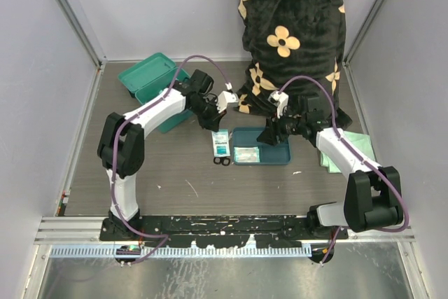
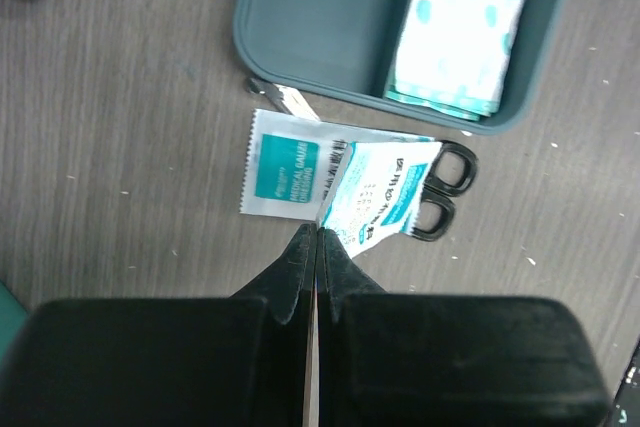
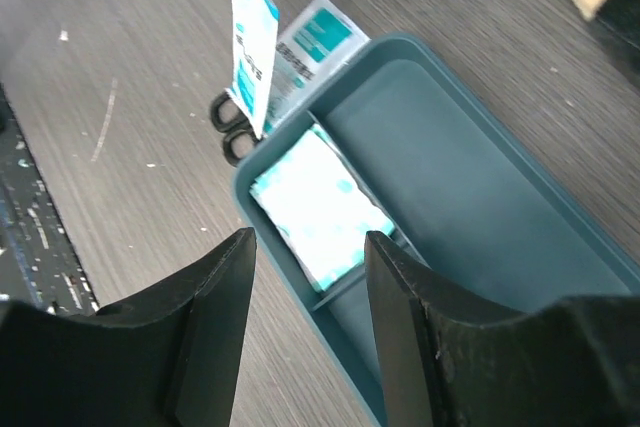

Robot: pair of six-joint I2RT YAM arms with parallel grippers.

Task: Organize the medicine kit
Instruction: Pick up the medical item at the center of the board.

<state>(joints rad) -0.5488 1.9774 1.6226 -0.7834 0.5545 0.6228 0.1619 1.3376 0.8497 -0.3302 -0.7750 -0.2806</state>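
Top external shows me the grey wood-grain desk [image 1: 175, 173]. The medicine kit [image 1: 147, 75], a glossy teal-green plastic box with rounded corners, sits well to the far left of the darker divided tray [image 1: 273, 153]. My right claw [image 3: 310, 242] hovers over the tray, fingers apart. My left claw [image 2: 316, 232], just left of the tray, is pinched on a thin white-and-teal sachet [image 3: 252, 57] that hangs upright. A soft spotted pack [image 3: 320, 207] fills one tray compartment. Another flat sachet [image 2: 285, 167] and black-handled scissors [image 2: 445, 187] lie just beside the tray's left wall.

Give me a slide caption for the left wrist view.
Left end effector pinching a teal-and-white packet above black scissors, beside the divided tray.
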